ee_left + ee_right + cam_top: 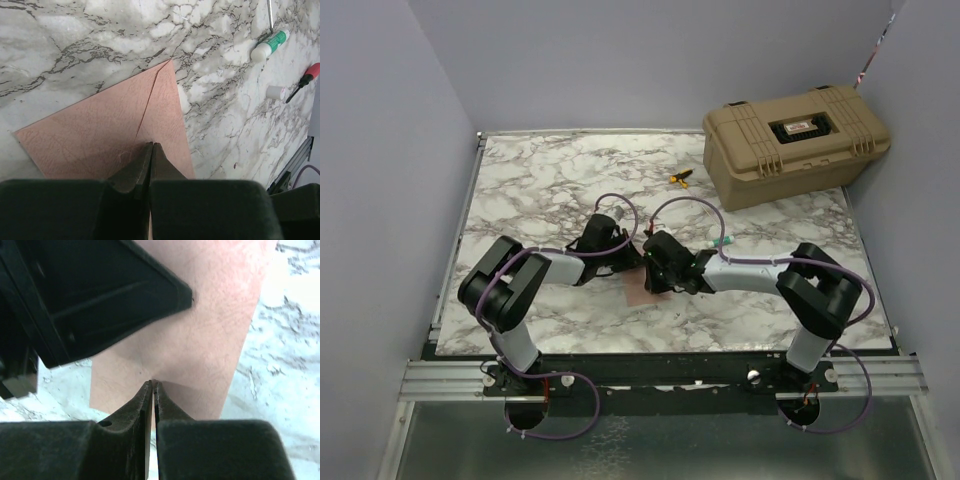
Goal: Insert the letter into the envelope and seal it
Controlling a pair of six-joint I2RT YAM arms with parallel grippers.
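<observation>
The envelope (100, 130) lies flat on the marble table, salmon-tan, with a fold line running to a pointed corner. In the top view only a small patch of the envelope (640, 292) shows under the two arms. My left gripper (152, 145) is shut, its tips resting on the paper near the fold. My right gripper (152, 382) is shut too, its tips down on the envelope (215, 325) from the other side, with nothing between them. The left gripper's black body (100, 295) hangs just beyond it. The letter is hidden.
A tan hard case (795, 145) stands at the back right. A small yellow tool (682, 178) lies beside it. A green-and-white glue stick (270, 45), its white cap (275, 92) and a red-handled screwdriver (305, 80) lie right of the envelope. Grey walls enclose the table.
</observation>
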